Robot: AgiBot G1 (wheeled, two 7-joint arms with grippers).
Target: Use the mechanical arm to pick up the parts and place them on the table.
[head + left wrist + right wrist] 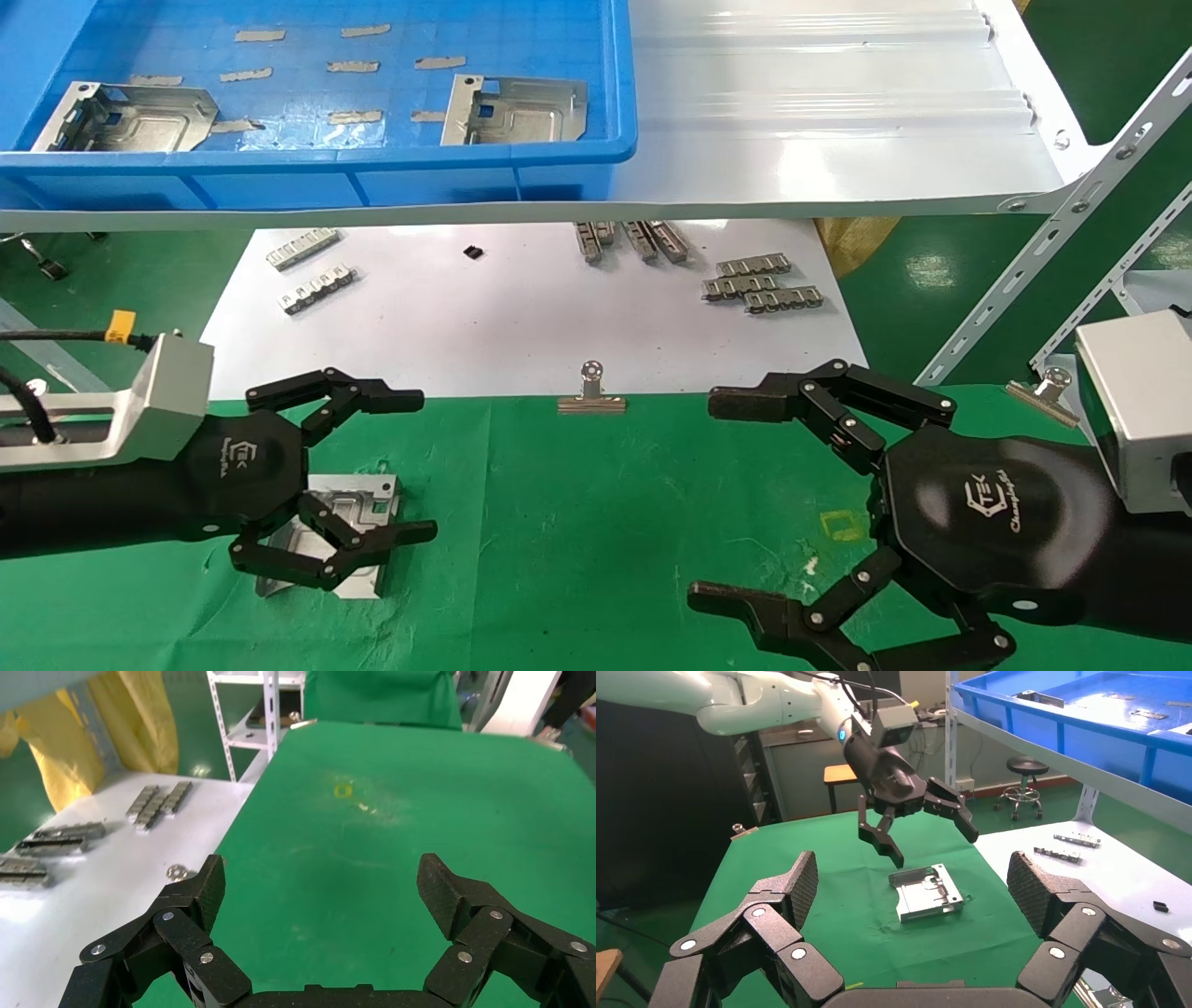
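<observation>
One silver sheet-metal part [346, 536] lies flat on the green table [596, 522] at the left; it also shows in the right wrist view [926, 893]. My left gripper [424, 466] hovers above it, open and empty; it shows in the right wrist view [933, 843] too. Its own view shows only bare green cloth between its fingers [204, 888]. Two more parts [126, 116] [517, 110] lie in the blue bin [317, 154] on the shelf. My right gripper [712, 499] is open and empty over the table's right side.
A glossy white shelf [819, 112] carries the bin over the table's back. A white sheet [521, 317] holds small notched metal strips [764, 284]. A binder clip [591, 391] sits at the cloth's edge. A slotted metal bracket [1052, 242] slants at the right.
</observation>
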